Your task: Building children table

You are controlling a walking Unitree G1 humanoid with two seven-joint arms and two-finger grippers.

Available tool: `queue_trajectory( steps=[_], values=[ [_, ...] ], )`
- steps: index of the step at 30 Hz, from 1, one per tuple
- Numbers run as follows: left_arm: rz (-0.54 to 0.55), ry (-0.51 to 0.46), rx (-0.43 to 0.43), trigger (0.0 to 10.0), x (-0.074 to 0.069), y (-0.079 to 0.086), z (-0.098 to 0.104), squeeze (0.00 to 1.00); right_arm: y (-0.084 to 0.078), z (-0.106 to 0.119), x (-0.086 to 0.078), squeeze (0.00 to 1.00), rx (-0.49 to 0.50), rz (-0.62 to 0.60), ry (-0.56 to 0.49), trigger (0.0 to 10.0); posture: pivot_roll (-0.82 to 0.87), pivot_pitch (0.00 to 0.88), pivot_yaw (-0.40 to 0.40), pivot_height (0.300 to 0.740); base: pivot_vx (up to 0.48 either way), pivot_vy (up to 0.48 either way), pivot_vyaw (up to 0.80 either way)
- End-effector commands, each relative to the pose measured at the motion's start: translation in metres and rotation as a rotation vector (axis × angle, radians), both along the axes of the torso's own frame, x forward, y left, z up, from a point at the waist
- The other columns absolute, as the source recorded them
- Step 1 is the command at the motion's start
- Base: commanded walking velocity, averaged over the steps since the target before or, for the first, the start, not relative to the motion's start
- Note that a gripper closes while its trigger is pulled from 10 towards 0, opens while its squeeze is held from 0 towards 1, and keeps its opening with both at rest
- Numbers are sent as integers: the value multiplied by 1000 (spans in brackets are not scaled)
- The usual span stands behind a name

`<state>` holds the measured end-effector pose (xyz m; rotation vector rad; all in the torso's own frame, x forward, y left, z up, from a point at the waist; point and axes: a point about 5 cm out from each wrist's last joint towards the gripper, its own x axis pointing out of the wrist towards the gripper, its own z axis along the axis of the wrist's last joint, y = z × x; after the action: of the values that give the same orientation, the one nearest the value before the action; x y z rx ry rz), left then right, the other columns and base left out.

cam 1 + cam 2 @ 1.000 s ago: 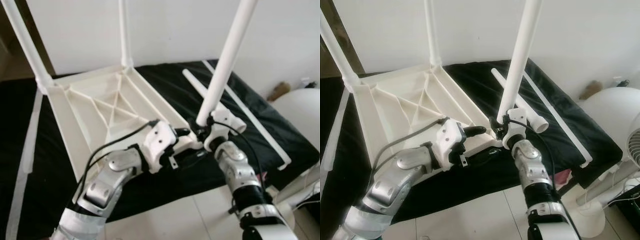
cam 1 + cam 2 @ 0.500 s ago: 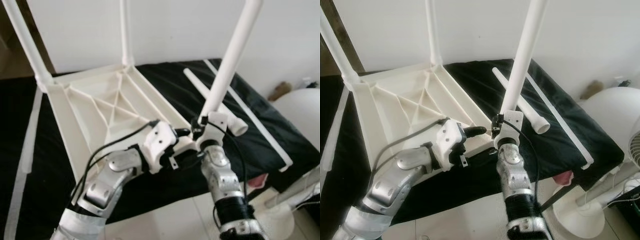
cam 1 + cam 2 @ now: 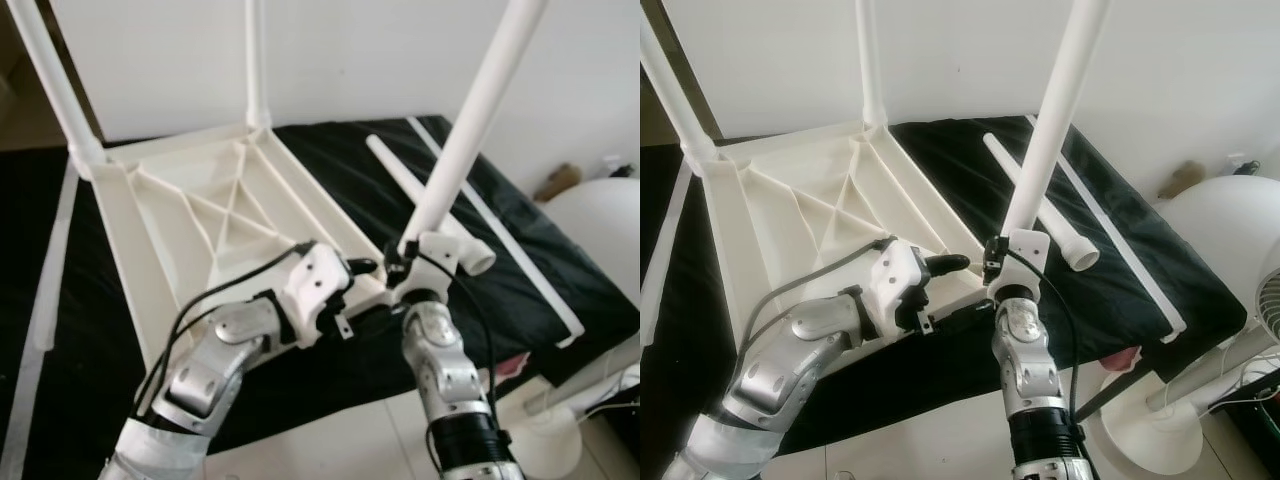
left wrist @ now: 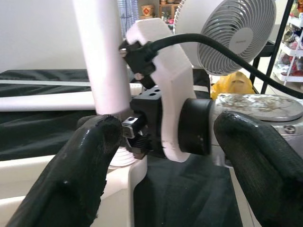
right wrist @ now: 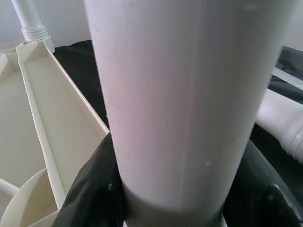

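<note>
Meanwhile, right gripper clamps the leg at the tabletop's near-right corner; left gripper, fingers apart, braces nearby. Tilted, the leg could jam.

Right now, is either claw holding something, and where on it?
The right claw grips the white leg near its bottom end, at the upturned tabletop's near corner. The left claw is open beside that corner, holding nothing.
</note>
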<state>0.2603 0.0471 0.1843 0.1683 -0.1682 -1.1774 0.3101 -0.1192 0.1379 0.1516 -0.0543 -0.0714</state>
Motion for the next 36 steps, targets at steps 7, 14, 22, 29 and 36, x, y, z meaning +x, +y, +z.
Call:
queue_trajectory(
  steps=[7,14,22,29,36],
  values=[
    [5,3,-6,10000,-1,-2,0,0,-19,-6,-2,1000,39,94,22,10000,-55,57,-29,740,0,0,0],
    [2,1,-5,10000,-1,-2,1,0,-33,-2,0,0,-30,250,3,10000,-57,56,-26,740,0,0,0],
    [-8,-4,-1,10000,-1,-4,1,0,-48,-2,9,0,-204,487,15,10000,-55,44,-28,740,0,0,0],
    [-13,-11,3,10000,-1,-6,2,0,-48,4,19,0,-262,601,10,10000,-47,36,-29,740,0,0,0],
    [-12,-19,6,10000,0,-6,3,0,-45,5,30,0,-327,745,17,6980,-34,21,-30,740,0,0,0]
  ],
)
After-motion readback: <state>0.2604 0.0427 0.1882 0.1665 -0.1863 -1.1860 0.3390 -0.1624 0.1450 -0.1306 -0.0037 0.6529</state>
